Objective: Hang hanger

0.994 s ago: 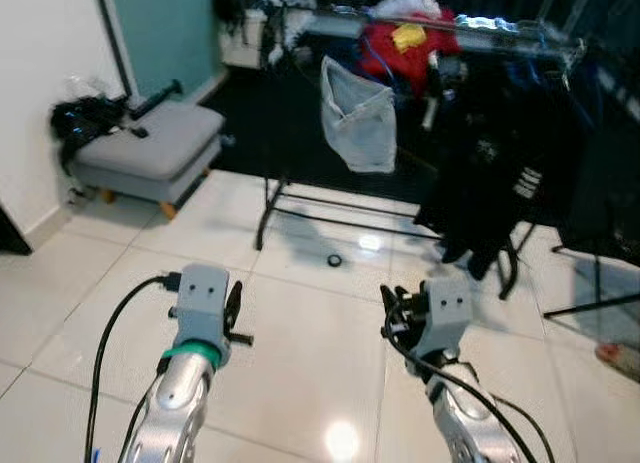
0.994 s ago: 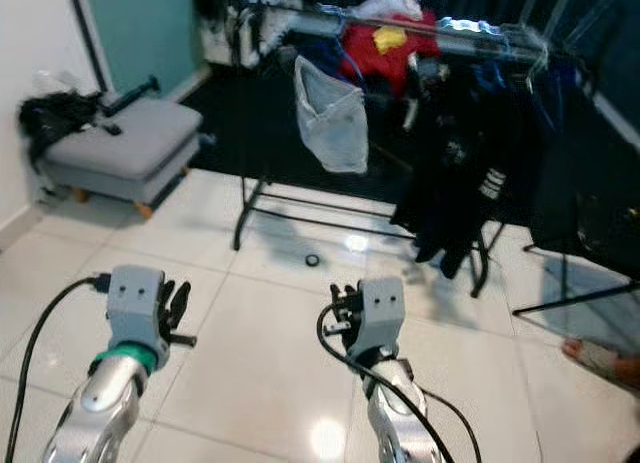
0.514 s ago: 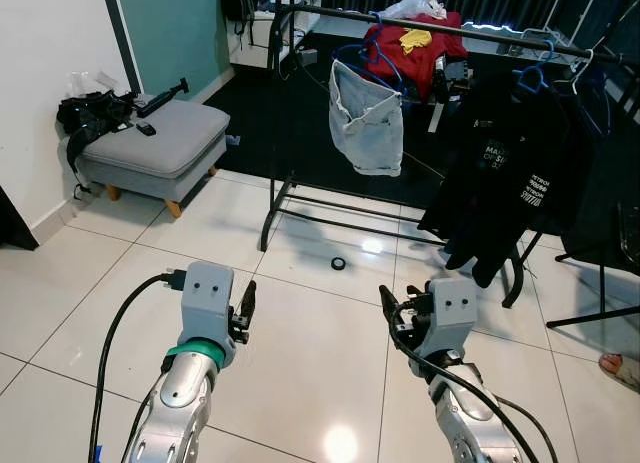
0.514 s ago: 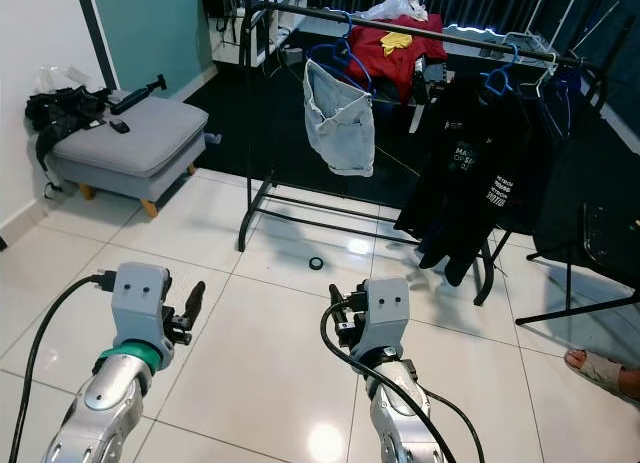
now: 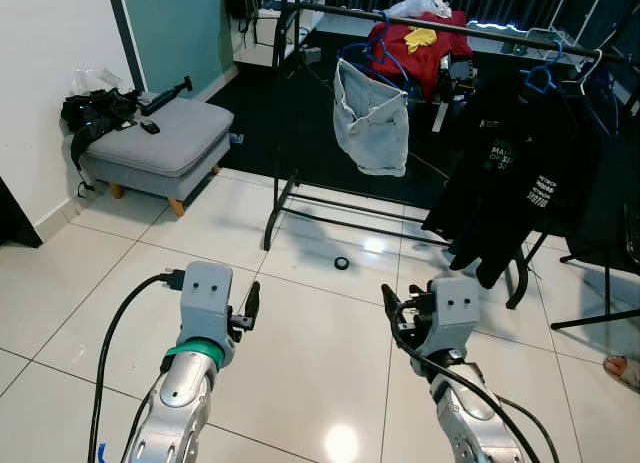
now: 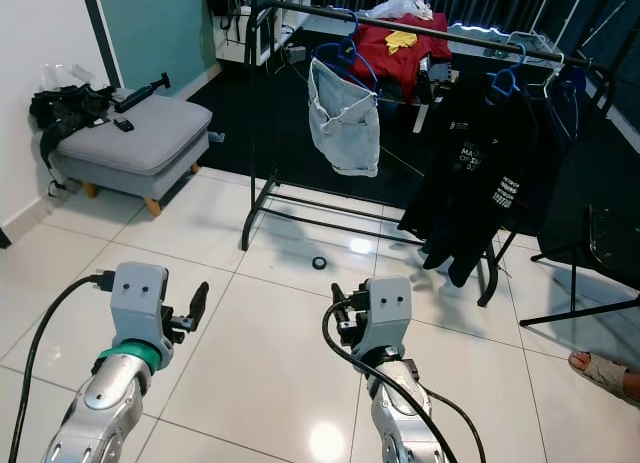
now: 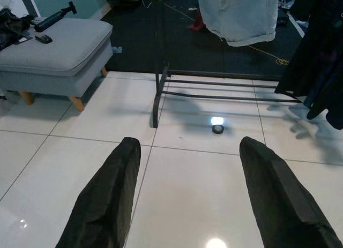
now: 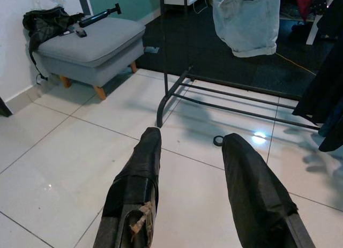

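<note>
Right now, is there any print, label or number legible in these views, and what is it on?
Black T-shirt on the rack: white print on the chest and a second block lower down, both too small and blurred to read.
No other text, label or number shows.

Left claw fingers spread over white tile floor; grey ottoman, rack base, black ring beyond.

Bare tiled floor ahead, clothes rack beyond, ottoman leftward
</note>
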### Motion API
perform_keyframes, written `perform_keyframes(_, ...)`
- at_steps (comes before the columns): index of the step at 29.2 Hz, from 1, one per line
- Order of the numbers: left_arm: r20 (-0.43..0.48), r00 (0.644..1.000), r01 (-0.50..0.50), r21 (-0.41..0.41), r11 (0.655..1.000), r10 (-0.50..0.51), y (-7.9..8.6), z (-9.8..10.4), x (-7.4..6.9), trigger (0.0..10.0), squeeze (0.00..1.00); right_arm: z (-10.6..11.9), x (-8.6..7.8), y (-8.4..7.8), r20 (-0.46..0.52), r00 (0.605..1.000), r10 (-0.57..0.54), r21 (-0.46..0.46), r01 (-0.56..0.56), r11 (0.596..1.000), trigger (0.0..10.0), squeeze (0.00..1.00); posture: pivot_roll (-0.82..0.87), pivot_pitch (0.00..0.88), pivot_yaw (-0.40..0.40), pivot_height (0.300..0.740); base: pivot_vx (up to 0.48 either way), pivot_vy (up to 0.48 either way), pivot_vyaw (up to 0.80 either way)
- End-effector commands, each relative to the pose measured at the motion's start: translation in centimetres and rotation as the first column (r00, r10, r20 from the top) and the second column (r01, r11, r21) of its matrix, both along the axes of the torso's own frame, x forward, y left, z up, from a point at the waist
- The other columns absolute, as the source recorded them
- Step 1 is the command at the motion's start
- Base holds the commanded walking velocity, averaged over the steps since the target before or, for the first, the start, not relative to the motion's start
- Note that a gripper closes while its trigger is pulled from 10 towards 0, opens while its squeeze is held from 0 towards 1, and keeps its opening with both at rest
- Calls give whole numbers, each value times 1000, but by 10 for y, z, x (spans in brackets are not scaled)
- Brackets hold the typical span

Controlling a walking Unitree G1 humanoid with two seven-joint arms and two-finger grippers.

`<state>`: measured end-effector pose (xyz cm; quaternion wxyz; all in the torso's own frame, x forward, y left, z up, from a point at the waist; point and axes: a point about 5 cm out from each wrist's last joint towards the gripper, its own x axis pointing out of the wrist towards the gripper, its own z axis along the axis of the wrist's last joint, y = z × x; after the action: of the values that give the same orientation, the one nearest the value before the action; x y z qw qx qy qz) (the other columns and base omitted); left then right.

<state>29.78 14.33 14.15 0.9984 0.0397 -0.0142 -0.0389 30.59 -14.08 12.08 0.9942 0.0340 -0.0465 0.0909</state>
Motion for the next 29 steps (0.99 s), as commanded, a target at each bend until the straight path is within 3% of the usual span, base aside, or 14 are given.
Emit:
perform_keyframes(1,-31,999,-7,1,1000,7,1,-6,-1,10000,0,-1,-1,-3,1,1000,-10,5,10,1000,10000,0,-24,84,36,740,0,0,0)
perform_keyframes(6,-32,999,-16,6,1000,16,2,-6,-1,10000,0,-1,0,-3,3,1000,-12,0,12,1000,10000,0,-25,84,36,740,0,0,0)
perform_keyframes(12,-29,999,-19,9,1000,19,3,-7,-1,10000,0,-3,0,-2,-12,1000,-11,14,11,1000,10000,0,-21,92,39,740,0,0,-800)
perform_keyframes(29,-31,999,-19,9,1000,19,2,-7,-1,10000,0,-2,-1,-1,0,1000,-9,0,9,1000,10000,0,-23,93,38,740,0,0,0)
